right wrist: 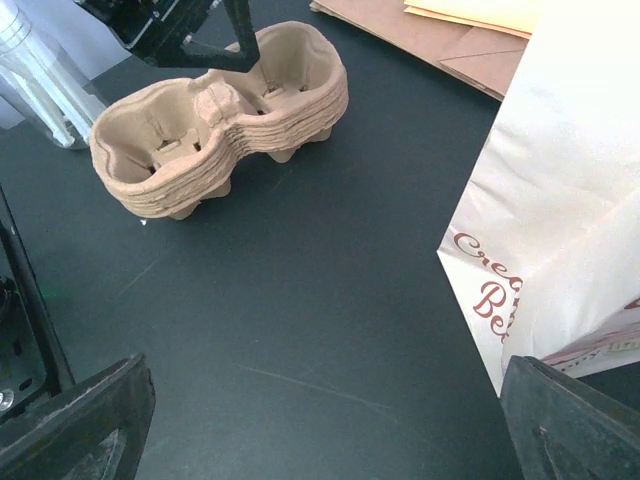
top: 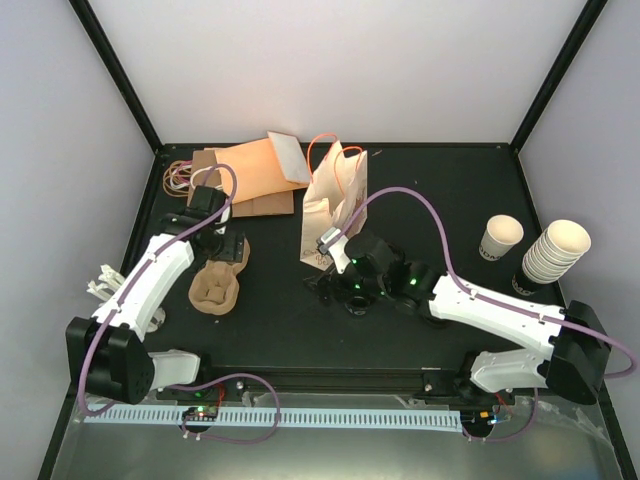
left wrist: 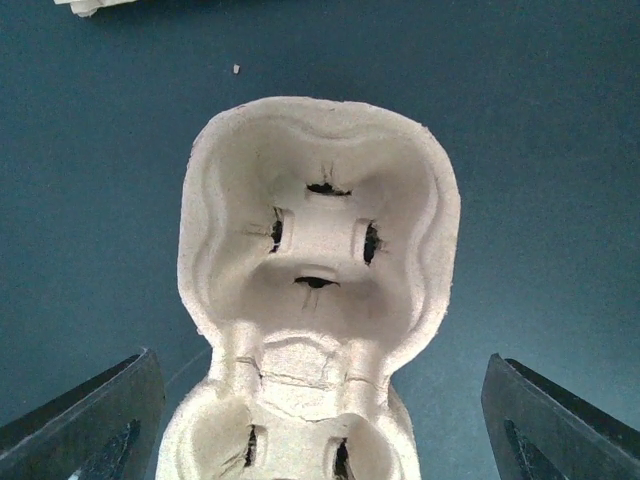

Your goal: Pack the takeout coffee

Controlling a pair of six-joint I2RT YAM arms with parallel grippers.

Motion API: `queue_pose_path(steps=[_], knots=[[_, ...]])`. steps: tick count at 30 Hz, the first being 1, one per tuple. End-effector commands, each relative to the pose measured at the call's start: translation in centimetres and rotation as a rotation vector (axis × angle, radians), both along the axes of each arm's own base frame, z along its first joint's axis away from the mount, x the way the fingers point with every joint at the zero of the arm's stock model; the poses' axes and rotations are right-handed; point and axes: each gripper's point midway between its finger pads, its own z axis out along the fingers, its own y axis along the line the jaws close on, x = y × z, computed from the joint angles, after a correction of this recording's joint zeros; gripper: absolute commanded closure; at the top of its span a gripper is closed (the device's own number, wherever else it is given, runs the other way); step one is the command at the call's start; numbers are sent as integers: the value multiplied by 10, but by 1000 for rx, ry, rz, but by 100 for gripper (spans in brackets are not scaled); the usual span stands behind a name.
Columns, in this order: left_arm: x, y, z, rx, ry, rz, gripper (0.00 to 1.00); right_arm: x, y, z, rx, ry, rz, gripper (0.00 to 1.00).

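Observation:
The takeout coffee (top: 500, 238), a small cream cup with dark print, stands at the right of the table, far from both grippers. A white paper bag (top: 335, 200) with an orange handle stands open at the middle back; its printed side (right wrist: 560, 200) fills the right of the right wrist view. A tan pulp cup carrier (top: 218, 283) lies at the left. My left gripper (top: 228, 255) hangs open over the carrier's (left wrist: 320, 270) far end, one finger on each side and not touching it. My right gripper (top: 325, 283) is open and empty beside the bag, above bare table.
A tall stack of nested cream cups (top: 553, 252) stands right of the coffee. Flat orange and brown paper bags (top: 255, 170) and rubber bands (top: 180, 178) lie at the back left. White plastic pieces (top: 103, 280) sit at the left edge. The carrier (right wrist: 220, 120) looks like several nested.

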Motion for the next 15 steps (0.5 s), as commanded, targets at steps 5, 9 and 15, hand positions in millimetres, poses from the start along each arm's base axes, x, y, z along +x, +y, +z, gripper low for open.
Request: queue_pose_path(steps=[5,9,15], knots=[[7,6,-5,18,-38,27,11,-1,6,6,0,-23,10,3],[6,6,-8,20,-35,23,11,-2,4,3,-5,-19,9,3],[6,7,-11,24,-30,21,20,-3,2,-2,-14,-16,9,3]])
